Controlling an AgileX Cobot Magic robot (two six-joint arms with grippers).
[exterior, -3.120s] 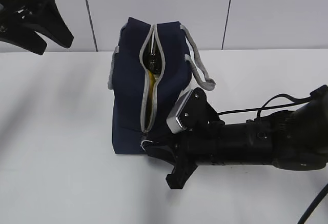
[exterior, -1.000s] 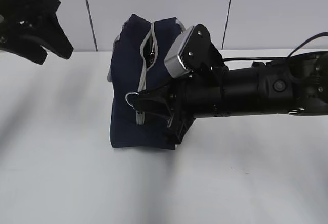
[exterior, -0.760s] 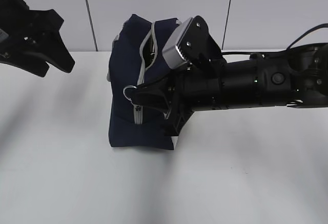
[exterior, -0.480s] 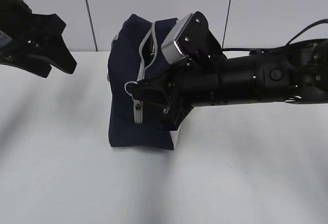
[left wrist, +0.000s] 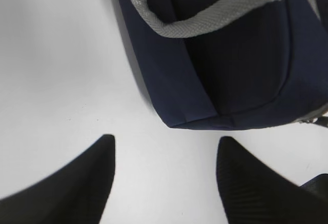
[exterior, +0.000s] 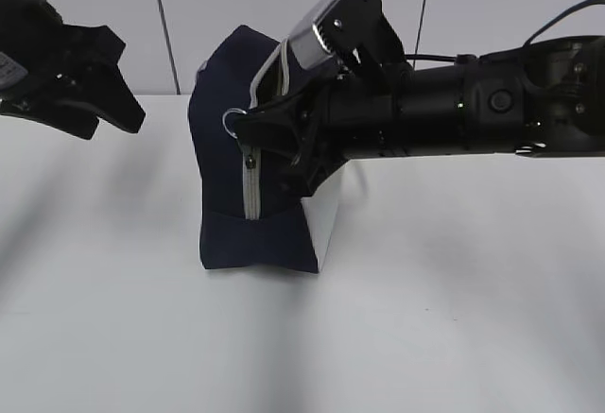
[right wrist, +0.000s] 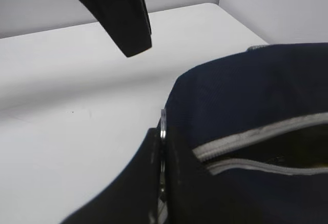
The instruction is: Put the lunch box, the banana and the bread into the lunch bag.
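The navy lunch bag (exterior: 255,229) stands on the white table, its top leaning left. My right gripper (exterior: 248,131) is shut on the ring pull (exterior: 233,120) of the grey zipper (exterior: 250,191), high on the bag's front. In the right wrist view the ring pull (right wrist: 162,124) is pinched between the jaws, and the zipper (right wrist: 256,137) beside them shows a narrow dark gap. My left gripper (exterior: 112,122) hovers open to the left of the bag. In the left wrist view it (left wrist: 165,149) is open above bare table near the bag (left wrist: 230,75). The lunch box, banana and bread are hidden.
A white wall with dark vertical seams rises behind the table (exterior: 113,318). A grey strap handle (left wrist: 215,16) lies over the bag's side. The bag's white side panel (exterior: 326,219) faces right. The right arm (exterior: 473,111) stretches across from the right edge.
My right gripper has drawn the ring pull up the bag's front, shutting the zipper below it. The bag's top has tipped left. The left gripper has sunk slightly.
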